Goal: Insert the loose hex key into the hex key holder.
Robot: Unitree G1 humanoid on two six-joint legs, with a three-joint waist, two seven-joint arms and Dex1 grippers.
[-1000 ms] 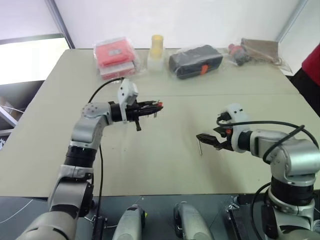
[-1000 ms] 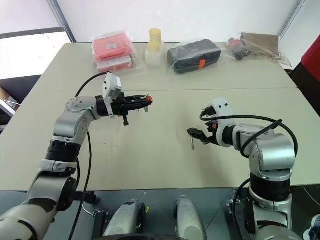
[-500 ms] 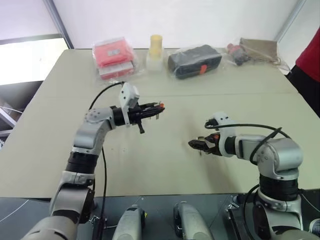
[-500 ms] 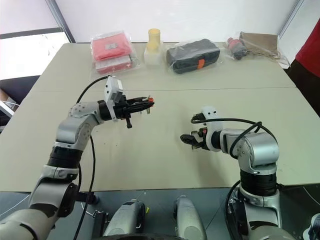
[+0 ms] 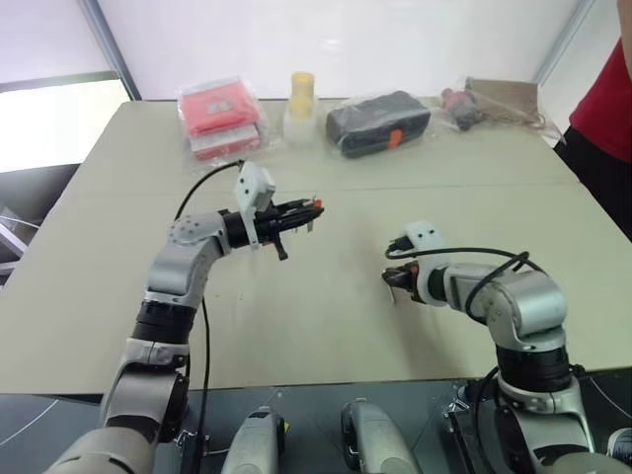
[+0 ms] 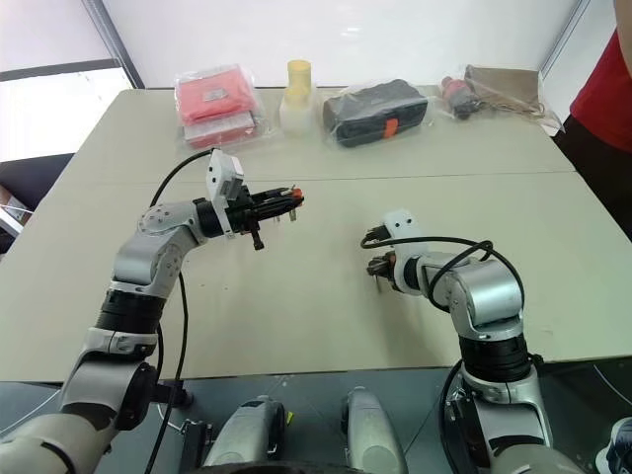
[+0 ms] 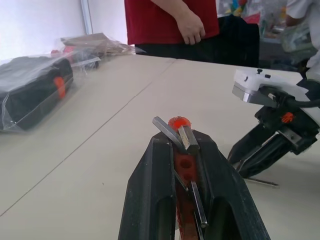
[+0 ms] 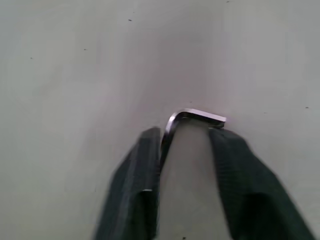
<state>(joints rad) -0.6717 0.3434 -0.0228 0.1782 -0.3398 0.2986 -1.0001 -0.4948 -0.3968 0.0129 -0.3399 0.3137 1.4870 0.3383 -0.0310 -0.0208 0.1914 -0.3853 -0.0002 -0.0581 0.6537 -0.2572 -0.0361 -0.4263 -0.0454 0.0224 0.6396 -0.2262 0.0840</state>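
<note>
Landmark: the beige table (image 5: 326, 336).

Left gripper (image 7: 186, 137) is clamped on the small orange-red plastic hex key holder (image 7: 180, 161), held up above the table's middle. Dark metal keys project past the fingertips. It probably sits raised and level so an open socket faces the other arm.

Right gripper (image 8: 186, 136) is angled down at the table, right of the holder and nearer the front edge. The thin grey L-shaped loose hex key (image 8: 192, 119) lies flat on the table, its long leg running between the two black fingers (image 8: 142, 165) and its bent end just beyond them. A gap shows between the pads, so whether the key is pinched I cannot tell.

Clear-bagged tool cases line the table's far edge.
</note>
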